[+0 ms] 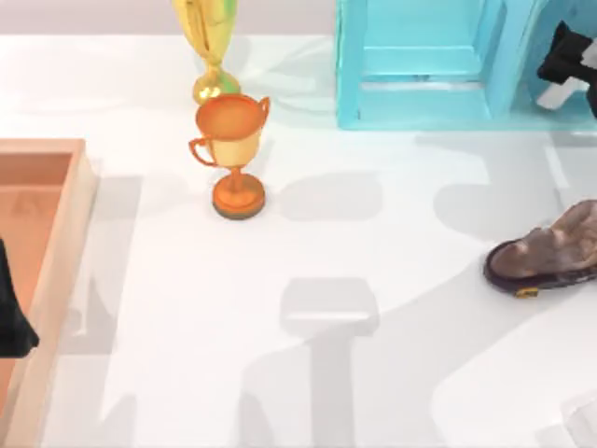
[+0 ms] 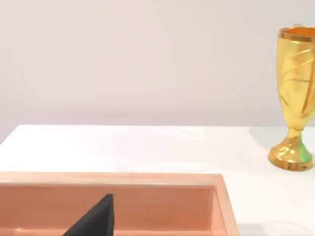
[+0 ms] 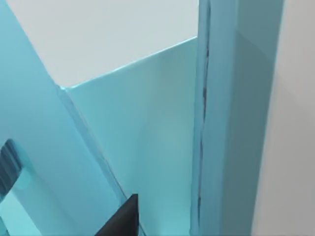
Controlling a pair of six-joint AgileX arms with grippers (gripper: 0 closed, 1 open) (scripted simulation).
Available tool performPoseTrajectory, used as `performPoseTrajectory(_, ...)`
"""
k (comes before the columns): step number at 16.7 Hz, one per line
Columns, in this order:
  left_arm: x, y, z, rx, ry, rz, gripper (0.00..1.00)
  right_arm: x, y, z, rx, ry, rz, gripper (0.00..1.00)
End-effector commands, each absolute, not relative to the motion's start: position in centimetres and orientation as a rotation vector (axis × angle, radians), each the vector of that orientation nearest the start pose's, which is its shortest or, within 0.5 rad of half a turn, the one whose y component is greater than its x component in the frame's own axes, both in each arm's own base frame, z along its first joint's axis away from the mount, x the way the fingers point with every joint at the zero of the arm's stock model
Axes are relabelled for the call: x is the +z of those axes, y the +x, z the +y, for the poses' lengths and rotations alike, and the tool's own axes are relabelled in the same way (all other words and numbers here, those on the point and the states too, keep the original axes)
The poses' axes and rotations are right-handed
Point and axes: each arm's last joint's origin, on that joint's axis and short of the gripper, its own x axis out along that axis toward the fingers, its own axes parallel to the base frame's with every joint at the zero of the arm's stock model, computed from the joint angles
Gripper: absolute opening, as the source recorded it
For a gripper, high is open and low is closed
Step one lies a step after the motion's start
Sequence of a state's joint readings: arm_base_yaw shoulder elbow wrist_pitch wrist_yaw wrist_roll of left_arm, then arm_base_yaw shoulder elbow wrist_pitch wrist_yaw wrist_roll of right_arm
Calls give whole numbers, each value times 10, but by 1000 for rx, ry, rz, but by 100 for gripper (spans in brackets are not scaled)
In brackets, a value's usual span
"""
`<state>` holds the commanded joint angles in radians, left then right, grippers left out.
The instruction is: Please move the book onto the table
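My right gripper (image 1: 566, 63) is at the back right, against the right end of the light turquoise shelf unit (image 1: 420, 65). In the right wrist view the shelf's walls (image 3: 147, 147) are very close, beside a darker teal-blue upright slab (image 3: 241, 123). I cannot tell whether that slab is the book. One dark fingertip (image 3: 123, 221) of the right gripper pokes into that view. The white table (image 1: 392, 308) spreads under everything. My left gripper (image 1: 9, 322) hangs over the wooden tray (image 1: 65, 243) at the left edge.
An orange trophy (image 1: 233, 154) stands left of centre, with a gold trophy (image 1: 210, 47) behind it, also in the left wrist view as the gold trophy (image 2: 295, 98). A brown shoe (image 1: 550, 252) lies at the right. The tray's rim (image 2: 147, 179) runs below the left wrist.
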<state>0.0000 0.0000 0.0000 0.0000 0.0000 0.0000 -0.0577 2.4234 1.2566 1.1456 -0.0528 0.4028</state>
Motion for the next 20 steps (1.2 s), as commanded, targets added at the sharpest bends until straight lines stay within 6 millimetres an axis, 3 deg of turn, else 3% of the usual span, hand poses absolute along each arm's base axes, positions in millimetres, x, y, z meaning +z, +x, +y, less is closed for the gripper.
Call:
performPoseTrajectory(9,160,106,-1,0,0,0,100,69,474,-21,18,394,26,2)
performPoseTrajectory(20,160,106,-1,0,0,0,100,71,472,-18,25,396,33,0)
